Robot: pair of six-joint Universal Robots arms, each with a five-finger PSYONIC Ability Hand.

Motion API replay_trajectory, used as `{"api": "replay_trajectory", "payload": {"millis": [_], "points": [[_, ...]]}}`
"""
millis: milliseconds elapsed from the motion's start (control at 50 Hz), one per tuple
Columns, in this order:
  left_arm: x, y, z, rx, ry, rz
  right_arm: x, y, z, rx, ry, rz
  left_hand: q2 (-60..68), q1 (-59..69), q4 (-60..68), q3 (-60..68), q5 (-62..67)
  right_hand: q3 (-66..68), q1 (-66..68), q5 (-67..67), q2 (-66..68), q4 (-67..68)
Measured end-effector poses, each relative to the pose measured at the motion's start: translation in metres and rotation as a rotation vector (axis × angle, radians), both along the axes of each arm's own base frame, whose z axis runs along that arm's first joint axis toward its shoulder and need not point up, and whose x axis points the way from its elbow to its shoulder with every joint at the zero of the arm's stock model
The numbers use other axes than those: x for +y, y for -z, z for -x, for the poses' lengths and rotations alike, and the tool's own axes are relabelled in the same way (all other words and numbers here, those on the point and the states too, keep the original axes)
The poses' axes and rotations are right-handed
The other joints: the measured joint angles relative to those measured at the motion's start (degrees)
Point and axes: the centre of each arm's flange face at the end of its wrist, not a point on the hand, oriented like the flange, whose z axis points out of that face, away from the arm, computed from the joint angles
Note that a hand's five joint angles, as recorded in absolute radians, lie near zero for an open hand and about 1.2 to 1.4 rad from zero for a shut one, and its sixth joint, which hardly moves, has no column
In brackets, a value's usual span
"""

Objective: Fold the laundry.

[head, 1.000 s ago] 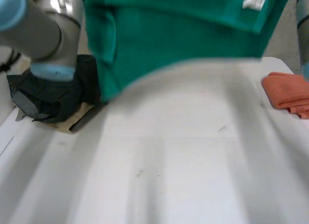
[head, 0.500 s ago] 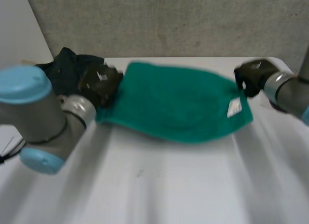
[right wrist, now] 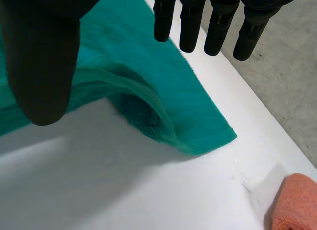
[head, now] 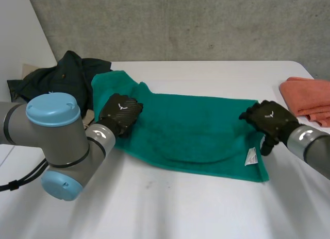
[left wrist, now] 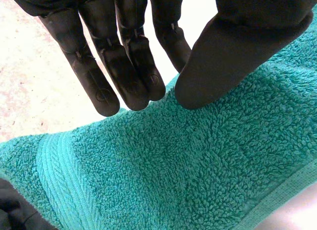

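Note:
A green towel (head: 191,131) lies spread across the white table (head: 180,208), with a white label (head: 251,155) near its right front corner. My left hand (head: 119,113) sits on the towel's left edge. In the left wrist view the thumb (left wrist: 233,51) and straight fingers (left wrist: 124,66) close together on a raised bit of the towel (left wrist: 198,165) edge. My right hand (head: 268,120) hovers over the towel's right edge. In the right wrist view its fingers (right wrist: 218,22) are straight and well apart from the thumb (right wrist: 42,51), above the towel's corner (right wrist: 183,91), holding nothing.
A dark garment pile (head: 67,74) lies at the back left, touching the towel's left end. A folded orange towel (head: 309,97) rests at the table's right edge, also seen as the orange towel (right wrist: 297,205) beyond the green corner. My left arm (head: 56,136) bulks at front left.
The towel, held up in the air a second ago, has come down and now lies flat on the table. The right hand has let go of its end; the left still pinches.

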Motion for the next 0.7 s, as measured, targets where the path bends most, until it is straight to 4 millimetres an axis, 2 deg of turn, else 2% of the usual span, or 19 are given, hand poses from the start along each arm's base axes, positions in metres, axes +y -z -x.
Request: {"api": "replay_trajectory", "payload": {"millis": [100,180,280,400,500,700], "points": [[0.000,0.001,-0.001,-0.001,-0.002,-0.003,0.018,-0.002,0.011,0.083,-0.020,0.022,0.00,0.00,0.00,0.00,0.00,0.00,0.00,0.04,0.00,0.00],[0.000,0.002,-0.001,-0.003,-0.002,-0.006,0.032,-0.011,0.017,0.115,-0.011,0.026,0.00,0.00,0.00,0.00,0.00,0.00,0.00,0.19,0.00,0.00],[0.000,0.003,-0.001,-0.003,-0.002,-0.008,0.051,-0.022,0.019,0.105,0.008,-0.025,0.00,0.00,0.00,0.00,0.00,0.75,0.44,1.78,0.17,0.80],[0.000,0.003,0.000,-0.002,0.000,-0.008,0.064,-0.023,0.018,0.063,0.018,-0.115,0.00,0.00,0.00,0.00,0.00,3.65,2.87,5.29,2.94,3.79],[0.001,0.003,0.000,-0.002,0.003,-0.009,0.066,-0.010,0.014,0.030,0.022,-0.174,0.00,0.00,0.00,0.00,0.00,6.35,5.75,8.02,5.93,6.64],[0.002,0.004,0.000,-0.005,0.002,-0.014,0.052,0.030,0.012,0.024,0.026,-0.190,0.00,0.00,0.00,0.00,0.00,7.32,6.68,9.05,6.23,7.77]]}}
